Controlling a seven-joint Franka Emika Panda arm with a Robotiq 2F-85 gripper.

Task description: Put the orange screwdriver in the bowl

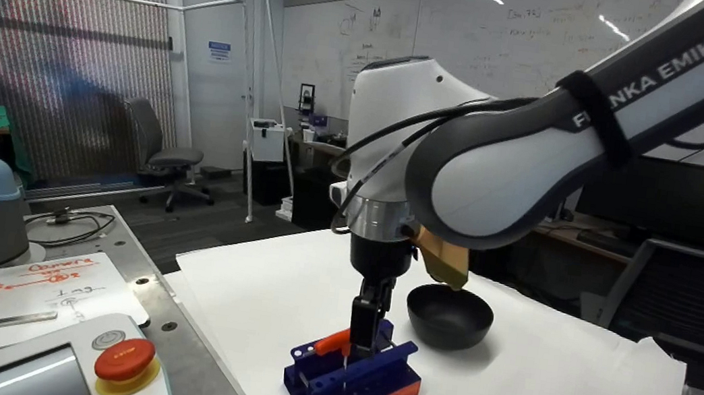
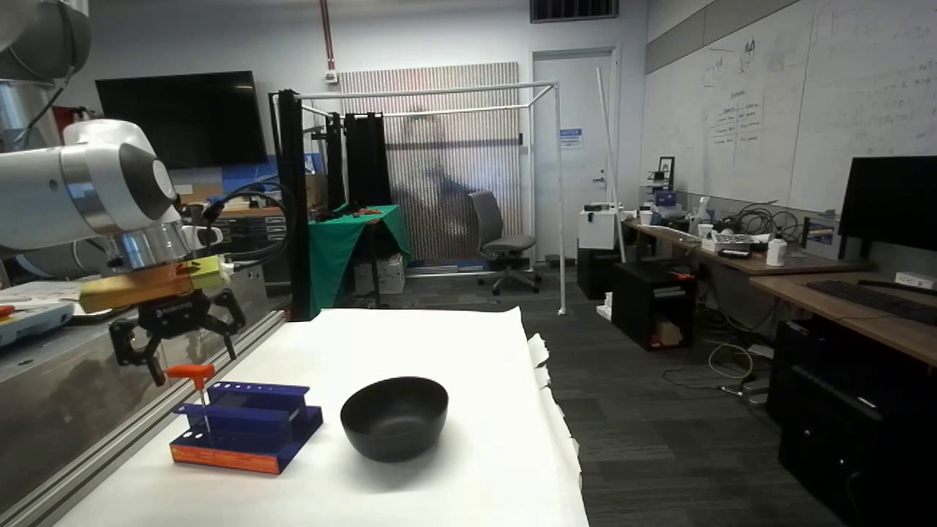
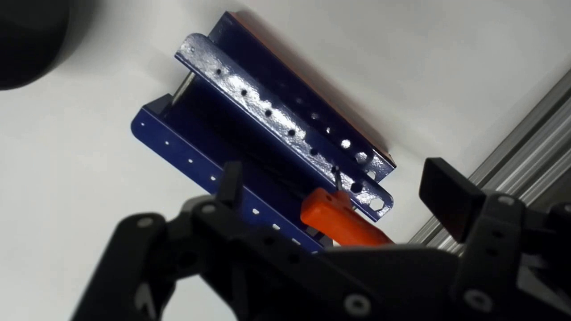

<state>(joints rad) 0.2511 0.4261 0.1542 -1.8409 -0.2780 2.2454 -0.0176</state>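
Observation:
The orange screwdriver has a T-shaped orange handle, seen in both exterior views (image 1: 333,342) (image 2: 192,372) and in the wrist view (image 3: 341,218). Its thin shaft stands upright in a hole at one end of the blue rack (image 2: 252,423), which also shows in the wrist view (image 3: 263,109). The black bowl (image 1: 448,326) stands beside the rack, also in an exterior view (image 2: 395,426) and at the wrist view's corner (image 3: 31,40). My gripper (image 2: 194,362) is open above the rack's screwdriver end, its fingers spread apart with the handle between and below them. Part of the handle is hidden in the wrist view.
The rack and bowl stand on a white-covered table (image 2: 483,468). A metal rail (image 2: 139,439) runs along the table's side. A red emergency button (image 1: 125,358) and a whiteboard sheet (image 1: 40,292) lie on the neighbouring metal surface.

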